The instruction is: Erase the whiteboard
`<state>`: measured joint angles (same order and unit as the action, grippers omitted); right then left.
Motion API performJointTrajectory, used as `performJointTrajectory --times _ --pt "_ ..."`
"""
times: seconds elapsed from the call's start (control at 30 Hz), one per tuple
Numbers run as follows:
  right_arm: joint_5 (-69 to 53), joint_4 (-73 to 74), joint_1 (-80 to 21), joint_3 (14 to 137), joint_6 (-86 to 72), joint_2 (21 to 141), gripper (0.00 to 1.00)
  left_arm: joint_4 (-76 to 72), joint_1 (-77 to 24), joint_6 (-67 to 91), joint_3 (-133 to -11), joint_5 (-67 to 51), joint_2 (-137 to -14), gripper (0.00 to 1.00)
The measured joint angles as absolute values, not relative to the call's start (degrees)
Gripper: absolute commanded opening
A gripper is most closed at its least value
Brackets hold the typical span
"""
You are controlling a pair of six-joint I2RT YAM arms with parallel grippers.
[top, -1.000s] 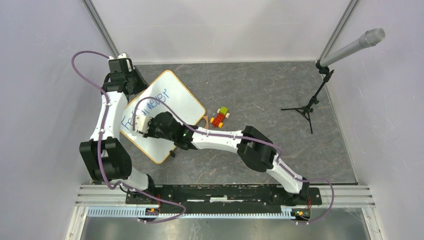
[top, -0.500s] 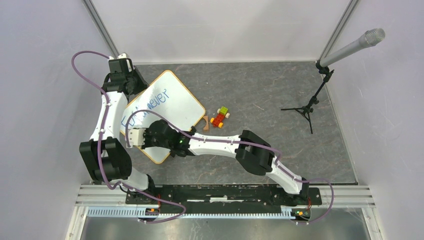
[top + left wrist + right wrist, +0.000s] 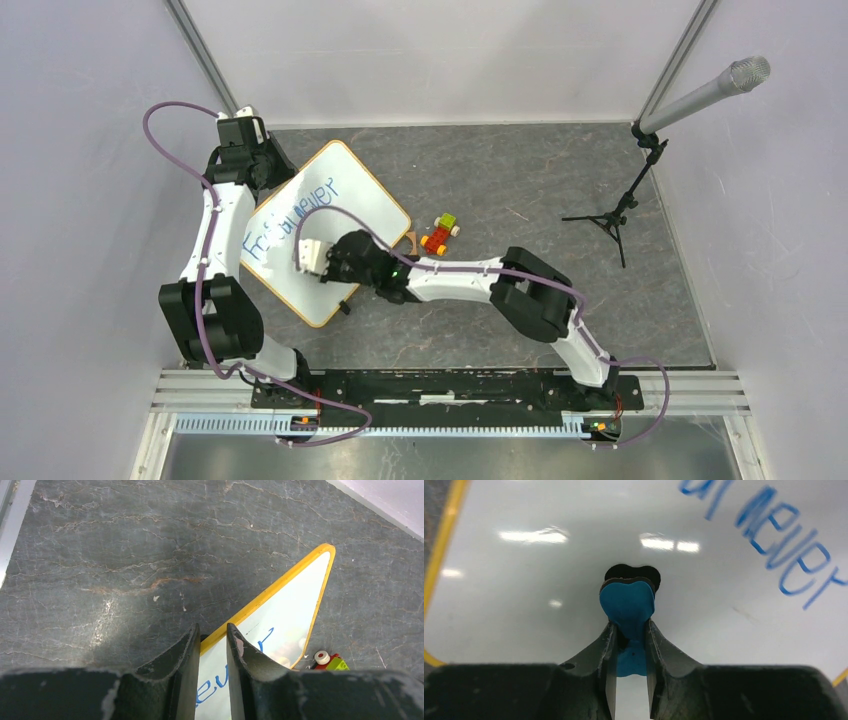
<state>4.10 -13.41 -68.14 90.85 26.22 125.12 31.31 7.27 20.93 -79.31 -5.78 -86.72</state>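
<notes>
The whiteboard lies tilted on the grey table, white with a yellow rim and blue handwriting across it. My left gripper is at the board's far-left edge. In the left wrist view it is shut narrowly on the whiteboard, at the rim by a small black clip. My right gripper hovers over the board's lower half. In the right wrist view it is shut on a blue eraser that presses on the whiteboard. The handwriting is to its upper right.
A small red, yellow and green toy car sits just right of the board, with a small brown piece beside it. A microphone on a black tripod stand occupies the far right. Walls close in the table on three sides.
My right gripper swept with the eraser down-left toward the board's near-left edge, then came back right toward the board's middle. The left arm and the board stayed put.
</notes>
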Motion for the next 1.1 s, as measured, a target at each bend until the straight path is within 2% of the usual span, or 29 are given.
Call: performJointTrajectory --times 0.27,0.5,0.7,0.93,1.03,1.1 --pt "4.19 -14.26 -58.78 91.48 14.76 123.92 0.26 31.22 7.27 20.93 -79.31 -6.11 -86.72 0.32" --pt "5.85 -13.17 -53.98 104.38 9.13 129.01 0.28 31.22 7.27 20.93 -79.31 -6.15 -86.72 0.32" --pt "4.34 -13.63 -53.23 108.77 7.86 130.98 0.30 31.20 7.27 20.93 -79.31 -6.20 -86.72 0.32" --pt "1.04 -15.73 -53.74 108.79 7.22 131.61 0.47 31.16 7.27 20.93 -79.31 -6.48 -86.72 0.36" --pt "0.36 -15.90 -53.84 108.86 7.16 132.00 0.50 31.16 7.27 20.93 -79.31 -6.59 -86.72 0.36" --pt "0.12 -15.86 -53.87 108.86 7.35 132.07 0.58 31.16 7.29 20.93 -79.31 -6.59 -86.72 0.37"
